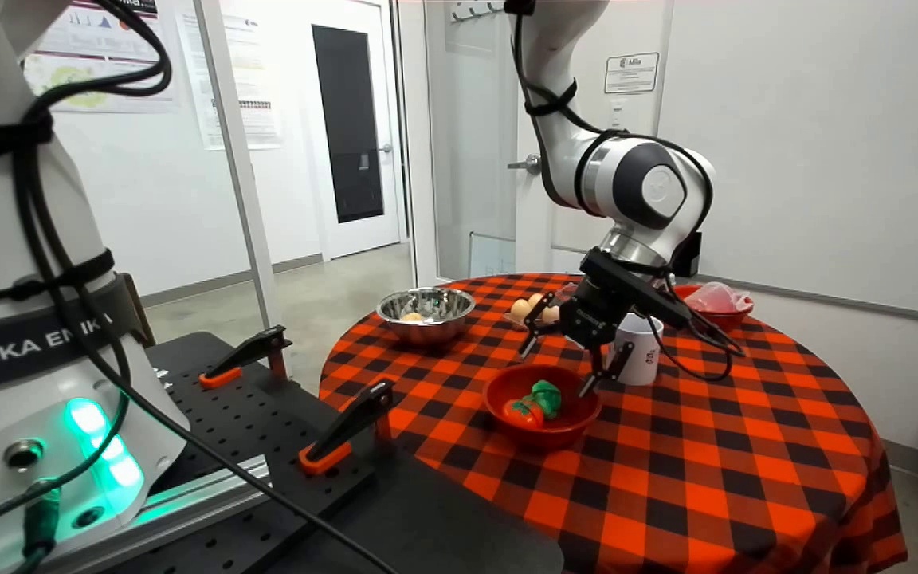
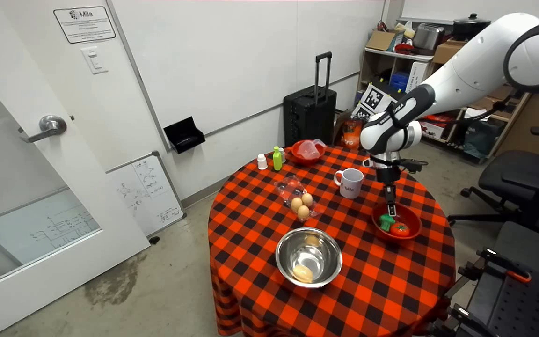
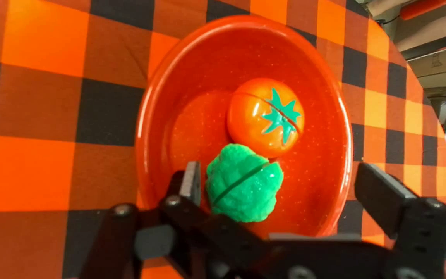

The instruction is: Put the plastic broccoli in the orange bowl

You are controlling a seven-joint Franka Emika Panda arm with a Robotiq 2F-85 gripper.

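In the wrist view the placing looks done: the plastic broccoli lies lower centre in the orange bowl, a tomato beside it, and the tool stands spread wide, gripping nothing; perhaps only a retreat is left. In an exterior view, left to right mid-frame, a clear tray holds three eggs, a silver bowl at least one pale yellowish item, a red bowl translucent plastic, a white mug nothing discernible.

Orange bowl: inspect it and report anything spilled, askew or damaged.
The orange bowl sits upright, nothing spilled. Inside, dark lines cross the plastic broccoli and toy tomato, which looks odd; they may be seams between halves rather than damage.
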